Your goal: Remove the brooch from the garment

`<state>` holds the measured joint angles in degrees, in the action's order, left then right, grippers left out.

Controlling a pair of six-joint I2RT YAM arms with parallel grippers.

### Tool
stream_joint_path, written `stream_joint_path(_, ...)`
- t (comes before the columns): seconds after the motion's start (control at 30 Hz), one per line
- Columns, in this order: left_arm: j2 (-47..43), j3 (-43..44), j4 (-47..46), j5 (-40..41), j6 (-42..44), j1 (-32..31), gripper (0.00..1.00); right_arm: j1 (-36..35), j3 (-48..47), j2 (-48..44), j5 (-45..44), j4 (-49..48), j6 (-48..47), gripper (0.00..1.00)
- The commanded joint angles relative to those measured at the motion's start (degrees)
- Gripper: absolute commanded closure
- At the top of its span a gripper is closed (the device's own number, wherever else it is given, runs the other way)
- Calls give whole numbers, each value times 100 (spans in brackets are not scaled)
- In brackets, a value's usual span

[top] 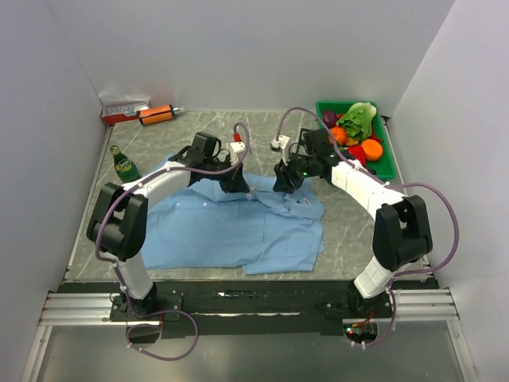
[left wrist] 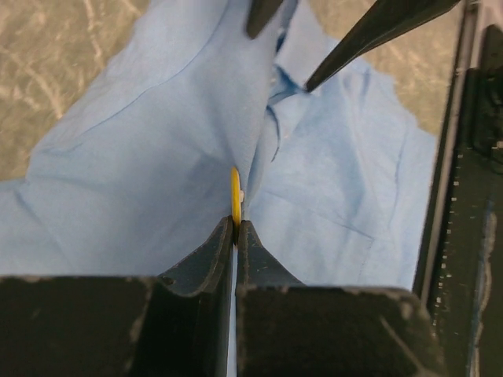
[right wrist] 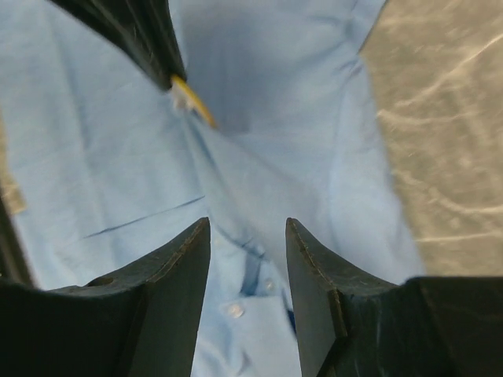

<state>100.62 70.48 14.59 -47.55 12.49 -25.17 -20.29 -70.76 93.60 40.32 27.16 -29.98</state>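
Note:
The light blue shirt lies spread on the marble table. My left gripper is shut on the thin yellow-gold brooch, seen edge-on at my fingertips, with the cloth pulled up into a ridge around it. In the right wrist view the brooch shows at the left gripper's dark finger. My right gripper is open and empty, just above the shirt's buttoned placket and small white buttons. One of its fingers shows in the left wrist view.
A green glass bottle lies at the table's left. A green tray of vegetables stands at the back right. An orange tube and a red-white box lie at the back left.

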Motion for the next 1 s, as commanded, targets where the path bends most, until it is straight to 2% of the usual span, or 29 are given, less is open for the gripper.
stream_joint_path(0.0,326,466,157,-905,-142,135,99,-247,-52,-114,-340,-668,-280,49)
stream_joint_path(0.33,634,1011,790,-1046,332,205,99,-405,-517,343,266,-343,-825,45)
stream_joint_path(0.47,749,1441,1562,-897,833,214,99,-510,-553,448,275,-535,-782,38)
stream_joint_path(0.63,792,1679,2160,-721,1246,240,99,-668,-509,457,310,-852,-860,36)
stream_joint_path(0.7,1108,2161,2982,-799,1413,258,99,-704,-404,396,319,-1018,-878,36)
stream_joint_path(0.77,1389,2600,3426,-843,1694,284,99,-783,-325,369,310,-1203,-913,36)
stream_joint_path(0.83,1487,2760,3734,-888,1843,328,99,-827,-272,369,310,-1352,-957,36)
stream_joint_path(0.97,1513,2884,3788,-844,1845,337,99,-932,-245,413,337,-1389,-1036,37)
